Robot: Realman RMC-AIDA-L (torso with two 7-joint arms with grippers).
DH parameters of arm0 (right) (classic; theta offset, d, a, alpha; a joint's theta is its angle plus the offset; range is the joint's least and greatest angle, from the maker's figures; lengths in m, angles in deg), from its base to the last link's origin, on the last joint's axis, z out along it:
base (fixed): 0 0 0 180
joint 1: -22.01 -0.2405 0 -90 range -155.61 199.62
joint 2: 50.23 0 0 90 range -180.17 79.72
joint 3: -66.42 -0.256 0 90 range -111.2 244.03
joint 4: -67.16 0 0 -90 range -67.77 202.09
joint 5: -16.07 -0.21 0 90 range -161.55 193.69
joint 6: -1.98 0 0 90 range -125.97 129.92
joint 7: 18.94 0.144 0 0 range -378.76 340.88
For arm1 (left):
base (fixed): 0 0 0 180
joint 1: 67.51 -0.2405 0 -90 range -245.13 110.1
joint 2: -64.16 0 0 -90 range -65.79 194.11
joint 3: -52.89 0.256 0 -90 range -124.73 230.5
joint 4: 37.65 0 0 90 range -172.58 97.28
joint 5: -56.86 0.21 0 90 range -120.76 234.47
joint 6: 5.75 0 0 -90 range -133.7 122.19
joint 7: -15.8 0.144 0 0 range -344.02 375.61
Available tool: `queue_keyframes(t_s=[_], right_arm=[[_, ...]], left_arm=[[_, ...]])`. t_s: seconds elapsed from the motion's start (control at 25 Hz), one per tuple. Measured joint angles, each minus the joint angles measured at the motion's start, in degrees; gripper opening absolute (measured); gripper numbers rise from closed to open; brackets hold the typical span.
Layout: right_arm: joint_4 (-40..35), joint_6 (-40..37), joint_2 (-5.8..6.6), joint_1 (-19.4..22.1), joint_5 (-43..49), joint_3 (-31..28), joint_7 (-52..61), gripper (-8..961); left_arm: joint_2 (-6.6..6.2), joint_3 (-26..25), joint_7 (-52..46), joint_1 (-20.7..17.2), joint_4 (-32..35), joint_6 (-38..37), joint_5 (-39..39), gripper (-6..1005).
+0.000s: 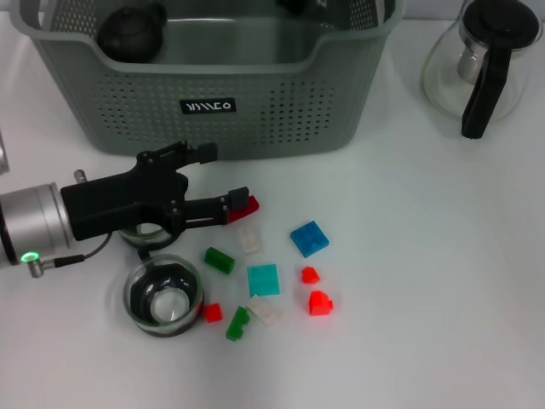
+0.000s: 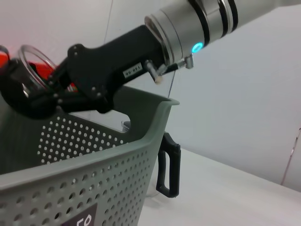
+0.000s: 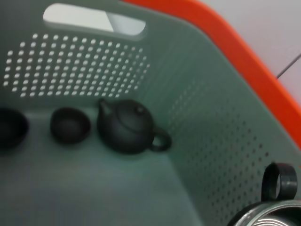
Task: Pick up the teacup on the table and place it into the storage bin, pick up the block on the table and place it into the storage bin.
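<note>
Blocks lie scattered on the table [image 1: 443,281] at 6 o'clock from the storage bin [image 1: 255,111], which sits at 12 o'clock. The left hand [image 1: 223,176] reaches in from 9 o'clock, low over the table, with its jaws spread apart. A red block [image 1: 249,204] sits right at its lower fingertip [image 1: 238,197], not visibly clamped. A white block [image 1: 249,239] and a green block [image 1: 219,260] lie just beyond it, towards 6 o'clock.

These pieces look like small, hard, light plastic bricks, stiff and smooth. A light pinch across two flat opposite sides should hold one, though so small a piece could twist or skid away if caught on a corner.

The left wrist view shows the right hand [image 2: 51,87] above the bin, apparently closed on a metal teacup [image 2: 21,89]. The right wrist view looks down into the bin, where a dark teapot [image 3: 127,126] rests on the floor.

A second teacup [image 1: 163,296] stands on the table at 7 o'clock. It is shiny metal with a dark handle, so probably slick and rigid. The rim or the handle looks like the surest place to take hold, and it should be set down gently rather than dropped. A glass teapot [image 1: 477,60] stands at 2 o'clock, well apart.
</note>
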Motion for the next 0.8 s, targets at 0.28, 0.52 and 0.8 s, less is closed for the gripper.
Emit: queue_keyframes(t_s=[0.28,0.52,0.8], right_arm=[[1.06,-0.38,0.0,0.84,-0.03,0.16,0.32,59],[0.95,-0.62,0.11,1.2,-0.03,0.21,0.57,62],[0.86,-0.97,0.16,1.29,0.01,0.2,0.85,65]], left_arm=[[0.04,0.0,0.0,-0.14,0.01,0.0,0.0,904],[0.16,0.0,0.0,-0.16,0.01,0.0,0.0,903],[0.17,0.0,-0.05,-0.23,0.01,-0.17,0.0,903]])
